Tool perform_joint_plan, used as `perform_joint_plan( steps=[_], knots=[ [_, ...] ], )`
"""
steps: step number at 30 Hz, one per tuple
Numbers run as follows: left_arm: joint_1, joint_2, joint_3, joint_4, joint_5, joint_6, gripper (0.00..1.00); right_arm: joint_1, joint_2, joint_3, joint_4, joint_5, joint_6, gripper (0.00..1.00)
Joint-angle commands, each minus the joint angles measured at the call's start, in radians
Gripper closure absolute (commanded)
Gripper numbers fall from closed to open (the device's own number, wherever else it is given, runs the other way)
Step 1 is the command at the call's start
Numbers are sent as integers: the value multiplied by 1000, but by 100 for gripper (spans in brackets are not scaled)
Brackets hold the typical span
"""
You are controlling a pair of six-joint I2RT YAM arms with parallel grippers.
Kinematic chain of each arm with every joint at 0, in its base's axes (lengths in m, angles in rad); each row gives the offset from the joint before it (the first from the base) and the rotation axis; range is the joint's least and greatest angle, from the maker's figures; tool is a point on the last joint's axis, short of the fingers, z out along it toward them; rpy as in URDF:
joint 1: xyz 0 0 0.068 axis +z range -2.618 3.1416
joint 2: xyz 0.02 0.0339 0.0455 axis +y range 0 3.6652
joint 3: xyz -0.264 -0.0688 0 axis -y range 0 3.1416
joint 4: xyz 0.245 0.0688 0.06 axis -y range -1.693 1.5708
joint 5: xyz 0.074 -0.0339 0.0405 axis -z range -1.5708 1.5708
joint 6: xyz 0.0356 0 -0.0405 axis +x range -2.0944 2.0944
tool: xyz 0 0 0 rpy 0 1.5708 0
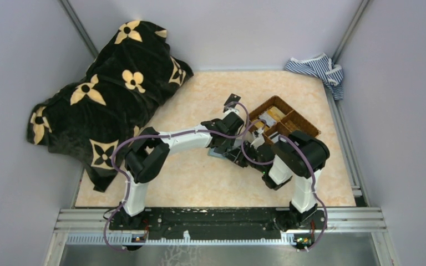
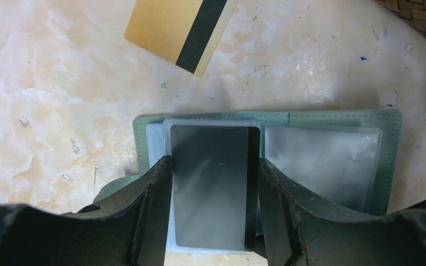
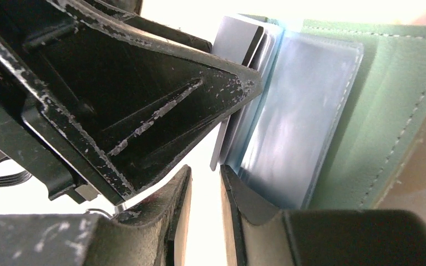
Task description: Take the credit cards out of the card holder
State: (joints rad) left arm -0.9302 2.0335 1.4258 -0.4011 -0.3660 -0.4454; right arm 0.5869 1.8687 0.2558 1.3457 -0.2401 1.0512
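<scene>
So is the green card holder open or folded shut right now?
Open. The card holder lies spread on the table, both clear inner pockets facing up.

Left end effector beside right end effector

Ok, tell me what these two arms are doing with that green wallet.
The card holder lies open on the table. The left gripper straddles a grey card tucked in the holder; whether it pinches the card is unclear. The right gripper, jaws narrowly apart, sits at the edge of the holder's clear sleeves, gripping nothing visible. A gold striped card lies loose on the table beyond the holder.
</scene>
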Motion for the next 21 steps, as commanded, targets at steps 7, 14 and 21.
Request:
perform_joint_plan(
  steps=[7,14,21],
  knots=[
    [-74,71,-45,-115,216,-76,72,-5,36,66,189,33,68,76],
    [-82,70,-45,-117,213,-78,72,-6,49,104,144,32,74,80],
    [-85,82,-50,-113,217,-78,72,-6,66,114,212,7,122,82]
  ],
)
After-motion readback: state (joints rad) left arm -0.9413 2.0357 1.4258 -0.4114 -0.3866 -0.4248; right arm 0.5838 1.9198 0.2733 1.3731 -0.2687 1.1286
